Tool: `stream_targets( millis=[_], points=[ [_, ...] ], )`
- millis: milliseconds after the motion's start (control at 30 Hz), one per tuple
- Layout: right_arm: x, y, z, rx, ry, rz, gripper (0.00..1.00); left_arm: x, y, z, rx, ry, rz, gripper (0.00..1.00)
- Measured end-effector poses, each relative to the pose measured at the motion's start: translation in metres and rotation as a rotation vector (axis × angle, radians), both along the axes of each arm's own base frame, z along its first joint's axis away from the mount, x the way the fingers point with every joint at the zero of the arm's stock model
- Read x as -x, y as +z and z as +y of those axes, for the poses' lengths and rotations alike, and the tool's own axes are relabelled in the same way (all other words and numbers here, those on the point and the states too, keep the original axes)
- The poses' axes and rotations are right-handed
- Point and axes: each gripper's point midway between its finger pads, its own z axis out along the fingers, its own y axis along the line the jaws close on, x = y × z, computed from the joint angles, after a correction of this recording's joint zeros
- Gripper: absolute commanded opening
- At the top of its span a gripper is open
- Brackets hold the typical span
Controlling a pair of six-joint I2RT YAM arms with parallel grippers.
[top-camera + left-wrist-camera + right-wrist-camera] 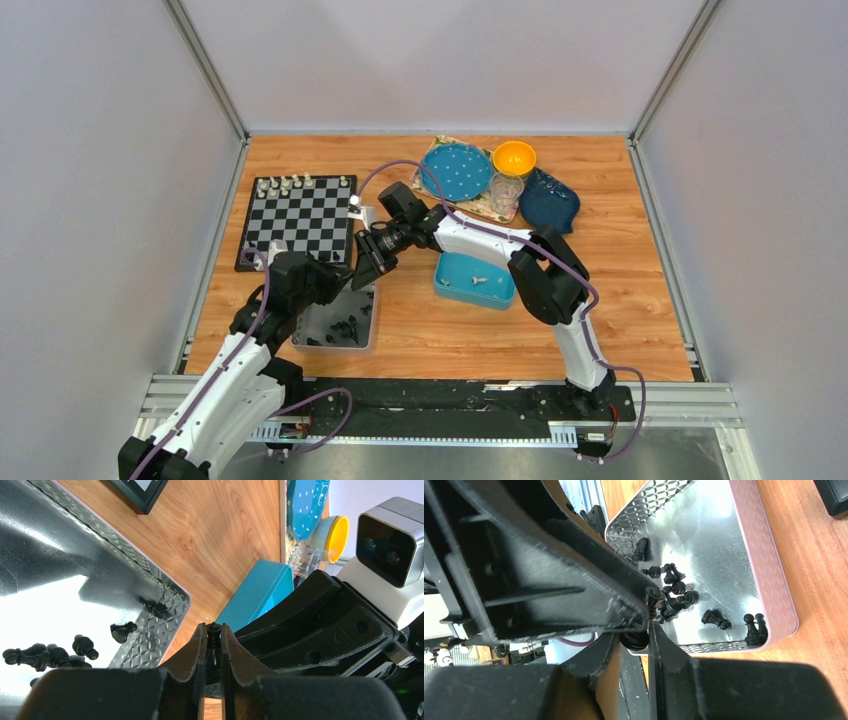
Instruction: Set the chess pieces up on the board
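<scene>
Black-fingered left gripper [213, 628] pinches one small black chessman [213, 641] in the air beside the embossed silver metal tray [724, 535]. The right gripper [635, 638] stands narrow around it; whether it grips, I cannot tell. Left should release only after a firm hold. Long axis lies along the left fingers [192, 655], one end peeping out.

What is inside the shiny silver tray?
Small black chess pieces lie scattered on the floor of the silver tray, some tipped over. The left gripper covers one end of it in the right wrist view, so anything lying there is hidden.
</scene>
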Motion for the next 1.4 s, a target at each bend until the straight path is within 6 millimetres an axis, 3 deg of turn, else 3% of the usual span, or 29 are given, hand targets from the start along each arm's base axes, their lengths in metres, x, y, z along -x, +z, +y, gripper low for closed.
stream_targets(
  millis=[33, 133, 367, 467, 767, 1100, 1400],
  points=[
    [0.000, 0.000, 0.000, -0.001, 0.001, -0.002, 0.00, 0.001, 0.001, -0.001, 0.001, -0.007, -0.003, 0.57],
    [0.001, -0.002, -0.001, -0.006, 0.015, -0.012, 0.00, 0.005, 0.005, -0.001, -0.006, -0.032, -0.023, 0.71],
    [0.014, -0.012, -0.014, -0.029, 0.105, -0.067, 0.00, 0.017, 0.023, -0.003, -0.026, -0.108, -0.118, 0.78],
    [0.023, -0.007, -0.023, -0.057, 0.152, -0.103, 0.00, 0.023, 0.029, -0.007, -0.027, -0.155, -0.148, 0.77],
    [0.034, 0.032, -0.031, -0.215, 0.277, -0.265, 0.01, 0.038, 0.024, -0.021, -0.003, -0.300, -0.123, 0.71],
    [0.043, 0.034, -0.038, -0.272, 0.356, -0.300, 0.01, 0.045, 0.044, -0.037, 0.069, -0.406, -0.159, 0.58],
    [0.047, 0.037, -0.041, -0.299, 0.384, -0.318, 0.01, 0.051, 0.049, -0.043, 0.106, -0.446, -0.163, 0.45]
  ],
)
